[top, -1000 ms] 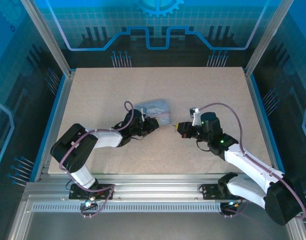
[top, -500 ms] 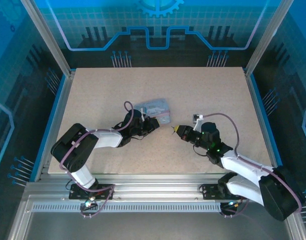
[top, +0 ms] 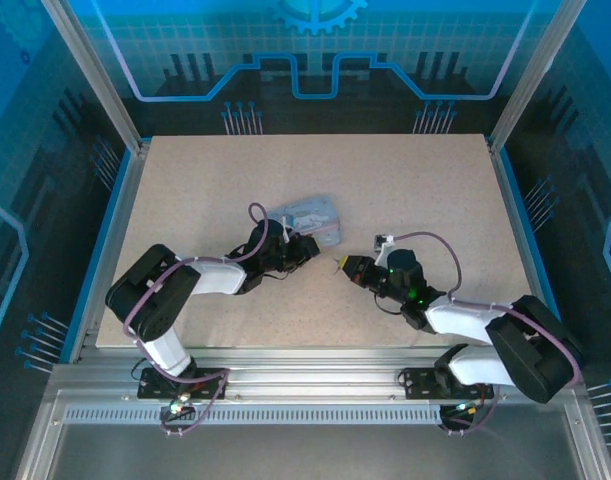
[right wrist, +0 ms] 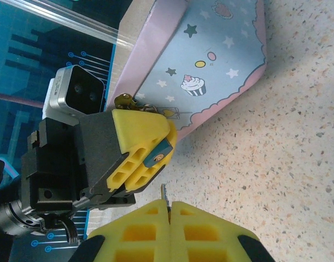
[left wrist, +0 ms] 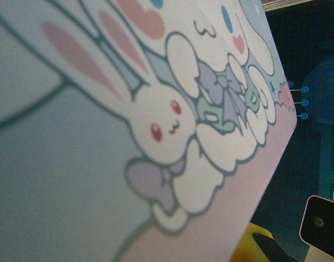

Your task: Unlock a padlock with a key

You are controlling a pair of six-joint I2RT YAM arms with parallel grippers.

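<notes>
Two arms from above, both folded inward over the speckled worktop (top: pixel 405 180). Low at the near edge of a pale blue tin (top: pixel 310 213), the left pincer (top: pixel 305 246); just beside it the right pincer (top: pixel 337 264), tips aimed at each other across a small gap. Held things too small to make out from up here.

From the left wrist: cartoon lid of the tin pressed close, white rabbits and lilac bows on pale blue, pink border. Scrap of yellow and black at the lower right corner, owner unclear, with a white camera housing (left wrist: pixel 322 224) beside it.

From the right wrist: yellow fingers of the right pincer squeezed together at the bottom edge, clamped on the key (right wrist: pixel 164 192), thin silvery blade poking up out of the seam. Right above, yellow fingers of the left pincer closed around the padlock (right wrist: pixel 158 154), a small dark blue body at the tips, turned toward the key. Key tip near the padlock, not touching. Small brass ring (right wrist: pixel 128 100) behind the left fingers, by the tin.
</notes>
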